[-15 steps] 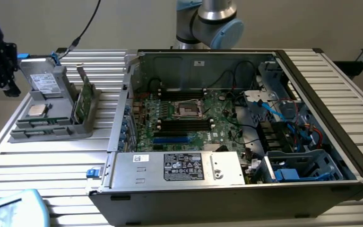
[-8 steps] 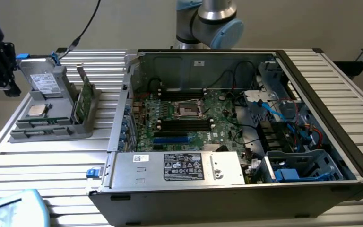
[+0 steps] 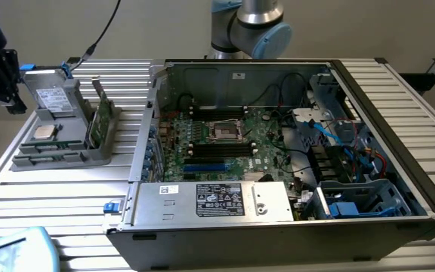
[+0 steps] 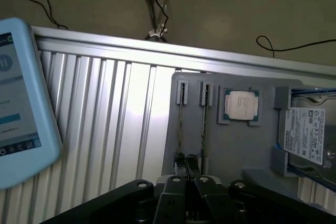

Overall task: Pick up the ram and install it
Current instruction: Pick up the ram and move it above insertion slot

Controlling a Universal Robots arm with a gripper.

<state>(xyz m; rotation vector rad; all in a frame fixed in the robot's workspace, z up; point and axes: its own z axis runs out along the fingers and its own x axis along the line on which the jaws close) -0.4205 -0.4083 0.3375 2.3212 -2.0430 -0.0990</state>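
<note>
1. My work sits on a table of ribbed silver aluminium slats. In the exterior view the ribs run from left to right.
2. A grey holder tray lies flat on the slats at the exterior view's left, towards the far side. Its right edge is just beside the case.
3. An open computer case lies on its side with the open face up. It covers the middle and the exterior view's right of the table and reaches the near edge.
4. A tablet in a light-blue casing lies screen-up at the near left corner. It is well apart from the tray, with bare slats between them.
</note>
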